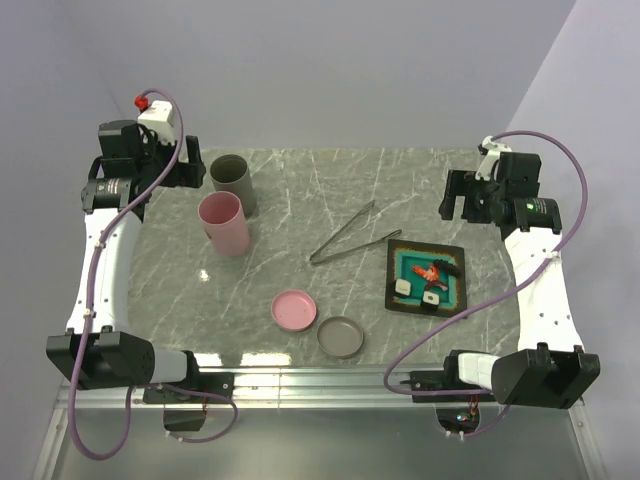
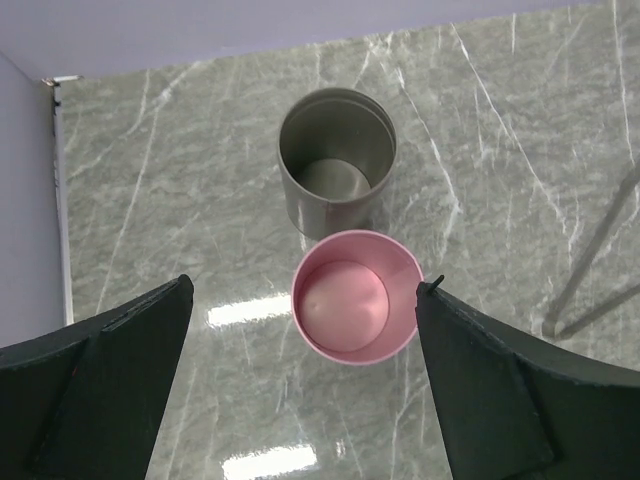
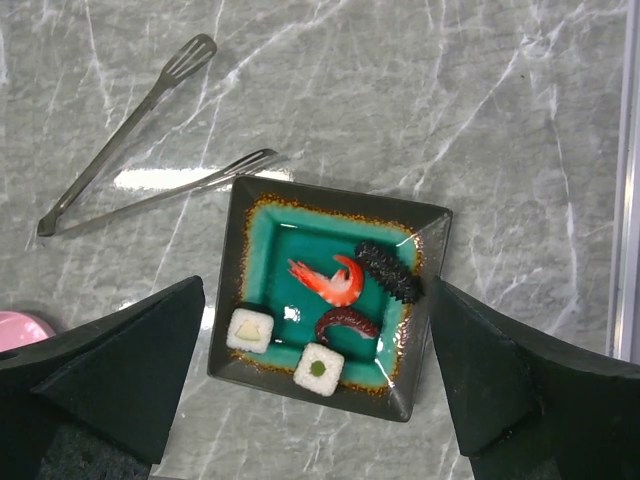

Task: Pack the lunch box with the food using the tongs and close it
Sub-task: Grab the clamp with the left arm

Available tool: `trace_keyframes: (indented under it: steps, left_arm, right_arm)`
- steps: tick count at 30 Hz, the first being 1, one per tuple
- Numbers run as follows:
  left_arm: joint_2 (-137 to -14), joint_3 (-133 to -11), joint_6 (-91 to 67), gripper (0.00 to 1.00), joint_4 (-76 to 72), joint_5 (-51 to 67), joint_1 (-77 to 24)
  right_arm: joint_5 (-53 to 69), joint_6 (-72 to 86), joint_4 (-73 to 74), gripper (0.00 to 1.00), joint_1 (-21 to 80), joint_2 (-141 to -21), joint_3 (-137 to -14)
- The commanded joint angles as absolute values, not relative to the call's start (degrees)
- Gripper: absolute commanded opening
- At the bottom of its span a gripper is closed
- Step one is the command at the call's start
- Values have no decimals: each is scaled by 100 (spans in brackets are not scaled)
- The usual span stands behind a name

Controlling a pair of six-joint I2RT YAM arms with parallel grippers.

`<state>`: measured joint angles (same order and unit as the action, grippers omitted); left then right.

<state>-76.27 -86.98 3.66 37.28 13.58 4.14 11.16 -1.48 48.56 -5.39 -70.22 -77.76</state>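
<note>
The tongs (image 1: pixel 345 235) lie flat mid-table, and in the right wrist view the tongs (image 3: pixel 118 142) rest just beyond a square teal plate (image 3: pixel 340 200). On the plate (image 1: pixel 392 272) sits the food: an orange-red shrimp (image 3: pixel 330 280), two white blocks (image 3: pixel 249 330) (image 3: pixel 319 369), a black spiky piece (image 3: pixel 388 270) and a dark red curl (image 3: pixel 347 322). The lunch box stands at back left as a pink cup (image 1: pixel 224 222) and a grey cup (image 1: pixel 233 182), both uncovered and empty. My left gripper (image 2: pixel 304 285) hangs open above the pink cup (image 2: pixel 357 296). My right gripper (image 3: pixel 316 290) hangs open above the plate.
A pink round lid (image 1: pixel 294 309) and a grey round lid (image 1: pixel 341 337) lie near the front edge between the arms. The grey cup (image 2: pixel 336 160) stands just behind the pink one. Purple walls close in the back and sides.
</note>
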Motion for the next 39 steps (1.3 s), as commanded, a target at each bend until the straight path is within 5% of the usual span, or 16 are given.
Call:
trace_keyframes:
  steps: [1, 11, 18, 29, 39]
  left_arm:
    - [-7392, -8631, 351, 99, 3200, 1161, 387]
    - [-7899, -9454, 1634, 99, 3575, 1757, -17]
    - [-8682, -9949, 1722, 99, 3840, 1714, -1475]
    - [-10062, -9721, 1907, 99, 4008, 2162, -3066]
    - [-11135, -9466, 2135, 99, 3964, 1881, -3445]
  right_arm:
    - [1265, -149, 4825, 99, -519, -6864, -7937]
    - [1318, -141, 4843, 98, -519, -6943, -7919]
    - [1213, -149, 4948, 98, -527, -7145, -8156]
    - [1512, -378, 5238, 99, -571, -7453, -8393]
    - [1477, -351, 5177, 99, -633, -7629, -8394]
